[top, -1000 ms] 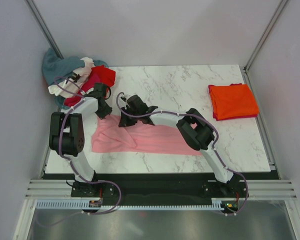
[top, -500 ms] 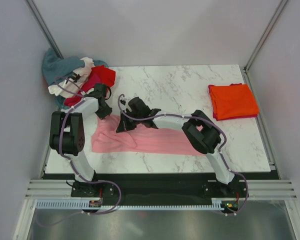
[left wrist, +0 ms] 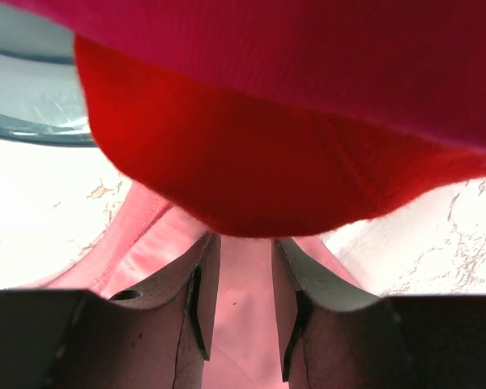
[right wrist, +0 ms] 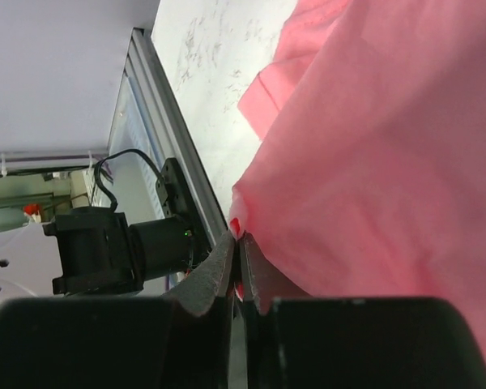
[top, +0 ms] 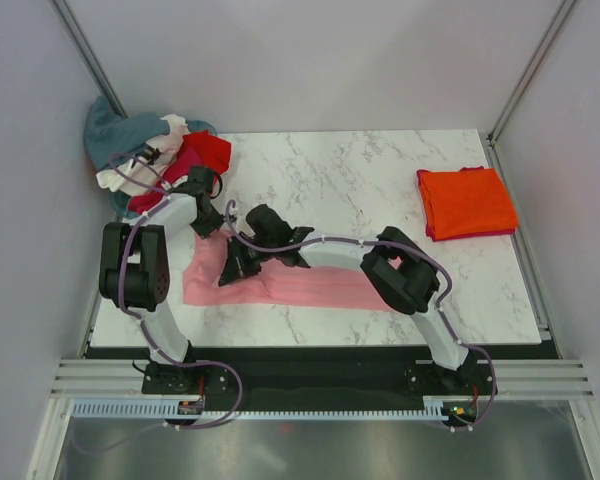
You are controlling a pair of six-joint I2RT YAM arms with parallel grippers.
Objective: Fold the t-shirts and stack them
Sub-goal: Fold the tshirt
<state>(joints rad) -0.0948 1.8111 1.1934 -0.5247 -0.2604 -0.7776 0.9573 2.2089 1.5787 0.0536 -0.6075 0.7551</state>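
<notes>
Top view.
- Marble table [top: 360, 170].
- Pink t-shirt [top: 320, 282]: spread flat along the near left part of the table.
- Orange t-shirt [top: 467, 200]: folded at the far right, with a magenta edge showing under it.
- Heap at the far left corner: teal-grey t-shirt [top: 105, 125], white t-shirt [top: 110, 180], magenta t-shirt [top: 165, 180] and red t-shirt [top: 210, 150].
- Left gripper [top: 212, 228]: at the pink shirt's far left corner, just beside the heap.
- Right gripper [top: 228, 272]: raised over the shirt's left part.

Left wrist view.
- Left gripper [left wrist: 243, 300]: jaws stand apart, with pink cloth showing in the gap. Nothing is seen clamped.
- Red cloth overhangs close above, and magenta lies over that.

Right wrist view.
- Right gripper [right wrist: 237, 271]: pinched tight on a fold of the pink t-shirt, which is raised off the marble.
</notes>
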